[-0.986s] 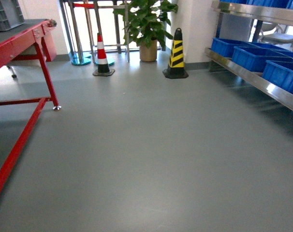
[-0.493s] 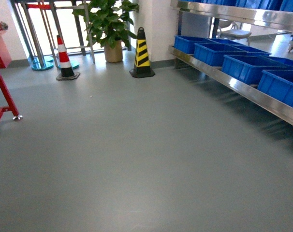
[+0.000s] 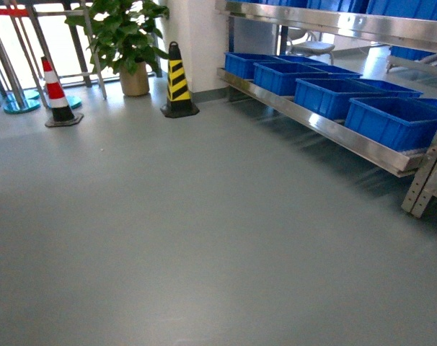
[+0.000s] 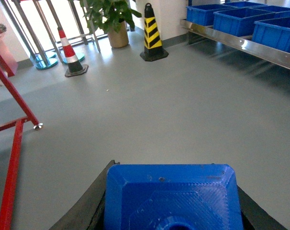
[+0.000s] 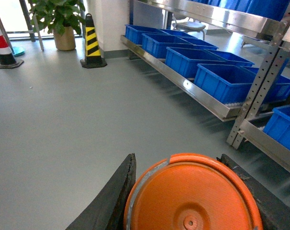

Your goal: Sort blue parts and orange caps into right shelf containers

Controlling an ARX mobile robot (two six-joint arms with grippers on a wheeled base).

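In the left wrist view a blue part fills the bottom of the frame, pinched between the black fingers of my left gripper. My right gripper is shut on an orange cap, whose round end faces the camera, in the right wrist view. A row of blue shelf containers sits on the low rail of the steel shelf at the right of the head view; the containers also show in the right wrist view. Neither gripper shows in the head view.
A yellow-black cone, a red-white cone and a potted plant stand at the far wall. A perforated shelf post rises at the right edge. A red table frame shows left in the left wrist view.
The head view has swung to the right: the red table left the frame, the cones and plant slid left, and the shelf with its blue containers came further into view.
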